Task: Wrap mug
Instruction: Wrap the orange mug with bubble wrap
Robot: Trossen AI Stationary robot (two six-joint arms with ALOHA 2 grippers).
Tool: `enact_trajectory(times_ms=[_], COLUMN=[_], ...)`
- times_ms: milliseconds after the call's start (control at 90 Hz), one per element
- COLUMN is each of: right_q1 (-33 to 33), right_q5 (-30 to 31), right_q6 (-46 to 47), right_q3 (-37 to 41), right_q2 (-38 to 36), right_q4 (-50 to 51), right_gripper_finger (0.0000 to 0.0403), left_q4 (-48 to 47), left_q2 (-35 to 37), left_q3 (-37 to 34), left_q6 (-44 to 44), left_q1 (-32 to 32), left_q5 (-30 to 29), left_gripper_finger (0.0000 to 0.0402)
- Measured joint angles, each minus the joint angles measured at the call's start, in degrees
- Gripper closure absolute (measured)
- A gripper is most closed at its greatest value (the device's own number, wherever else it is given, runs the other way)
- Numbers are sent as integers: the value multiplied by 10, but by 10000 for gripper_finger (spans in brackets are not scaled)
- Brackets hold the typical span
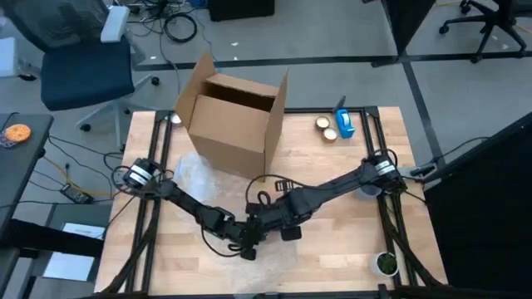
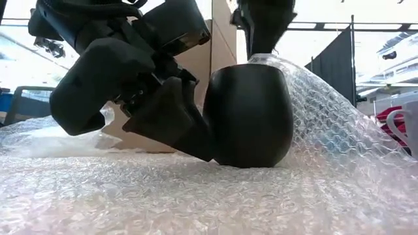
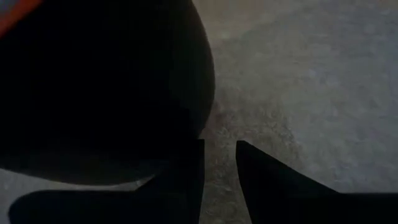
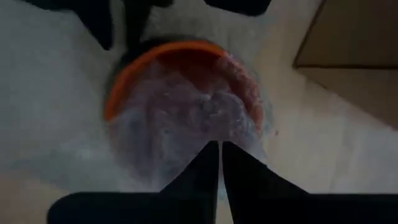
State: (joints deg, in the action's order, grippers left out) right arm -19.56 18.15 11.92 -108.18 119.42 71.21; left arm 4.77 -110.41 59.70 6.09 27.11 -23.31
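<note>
A black mug (image 2: 248, 117) with an orange inside stands upright on a sheet of bubble wrap (image 2: 196, 189) at the middle of the table. Part of the wrap (image 2: 326, 111) rises over the mug's right side and across its mouth (image 4: 186, 106). My right gripper (image 4: 219, 152) is above the mug (image 2: 261, 26), shut on that wrap. My left gripper (image 3: 219, 158) is low at the mug's left side (image 2: 176, 124), its fingers a narrow gap apart with nothing between them. In the high view both grippers (image 1: 258, 226) hide the mug. My right gripper pinches the bubble wrap (image 4: 214, 134) between its two fingers, from above and pointing down, over the mug's mouth. The wrap lies drawn across the orange rim (image 4: 155, 56) and slopes down the mug's right side to the table. My left gripper slants down from the table's left. The outer side of one finger (image 2: 196, 140) lies against the mug's lower wall (image 3: 186, 124), close to the wrap it stands on.
An open cardboard box (image 1: 233, 116) stands at the table's far middle, right behind the mug. Tape rolls (image 1: 326, 126) and a blue dispenser (image 1: 344, 123) lie at the far right. A small cup (image 1: 385, 263) sits at the near right corner.
</note>
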Motion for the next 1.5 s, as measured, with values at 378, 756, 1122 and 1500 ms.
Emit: enact_trajectory(times_ms=[378,756,1122,1500], right_q1=[18,17,4,1], right_q5=[-99,-111,-102,-15], right_q6=[-32,-39,-40,-40], right_q3=[145,59,-65,-66], right_q2=[-7,4,2,2], right_q4=[-190,-125,-6,14], right_gripper_finger=[403,403,403,403], left_q4=[0,-9,-153,-220], left_q2=[0,0,3,3], left_q3=[0,0,67,103], left_q6=[0,-1,1,1], left_q1=[0,0,4,34], left_q5=[0,2,0,-20], left_gripper_finger=[323,323,323,323])
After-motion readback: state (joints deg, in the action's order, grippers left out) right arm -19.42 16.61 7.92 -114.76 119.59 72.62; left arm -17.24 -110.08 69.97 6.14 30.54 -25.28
